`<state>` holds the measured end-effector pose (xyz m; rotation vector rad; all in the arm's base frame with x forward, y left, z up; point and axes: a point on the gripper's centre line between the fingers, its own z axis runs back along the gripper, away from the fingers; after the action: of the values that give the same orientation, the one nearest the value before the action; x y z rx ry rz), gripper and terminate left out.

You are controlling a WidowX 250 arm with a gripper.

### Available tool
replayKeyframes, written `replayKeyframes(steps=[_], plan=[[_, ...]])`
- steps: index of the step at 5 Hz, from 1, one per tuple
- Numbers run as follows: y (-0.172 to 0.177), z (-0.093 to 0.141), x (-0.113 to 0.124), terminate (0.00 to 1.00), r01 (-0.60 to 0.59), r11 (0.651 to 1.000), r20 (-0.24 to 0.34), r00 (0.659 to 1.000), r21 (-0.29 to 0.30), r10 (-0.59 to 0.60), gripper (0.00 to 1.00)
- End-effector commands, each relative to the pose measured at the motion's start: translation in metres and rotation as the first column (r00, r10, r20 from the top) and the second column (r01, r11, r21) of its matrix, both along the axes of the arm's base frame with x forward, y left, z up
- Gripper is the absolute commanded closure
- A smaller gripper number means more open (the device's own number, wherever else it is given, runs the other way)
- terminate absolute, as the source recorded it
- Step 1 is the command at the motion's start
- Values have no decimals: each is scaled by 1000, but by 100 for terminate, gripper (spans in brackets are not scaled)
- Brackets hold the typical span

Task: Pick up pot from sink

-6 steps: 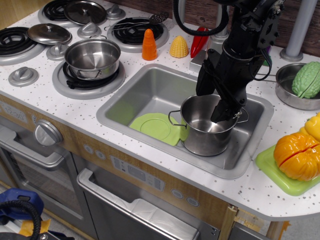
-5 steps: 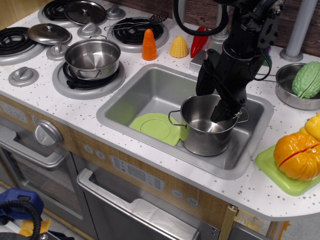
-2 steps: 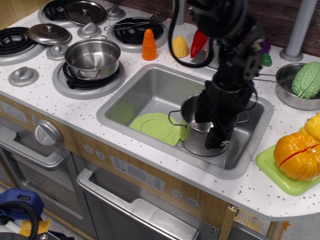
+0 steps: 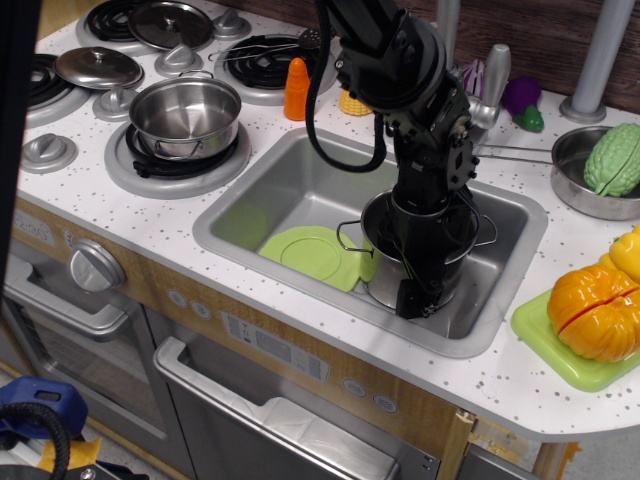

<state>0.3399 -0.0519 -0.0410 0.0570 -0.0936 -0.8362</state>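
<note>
Now | the gripper [image 4: 418, 285] is being swung lower, over the near rim of the pot [image 4: 385, 265] | pot is being kept in the sink [image 4: 262, 195] | jaw opening cannot be told | grasp apparently being set up.

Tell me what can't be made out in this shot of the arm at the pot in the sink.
- End effector: its own dark body hides whether it is open or shut.
- Pot: inside and far rim covered by the arm.
- Sink: floor behind the pot hidden.
- Plate: right edge under the pot.
- Squash: cut off by the right edge.
</note>
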Motion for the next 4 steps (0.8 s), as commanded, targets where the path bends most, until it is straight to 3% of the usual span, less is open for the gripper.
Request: replayKeyframes(steps=[1, 2, 4], plan=[[3, 6, 4, 0, -12, 1000, 37, 999, -9, 12, 100], [2, 10, 4, 0, -30, 1000, 32, 999, 0, 30, 100], [4, 56, 3, 0, -77, 992, 27, 997, 104, 74, 100]])
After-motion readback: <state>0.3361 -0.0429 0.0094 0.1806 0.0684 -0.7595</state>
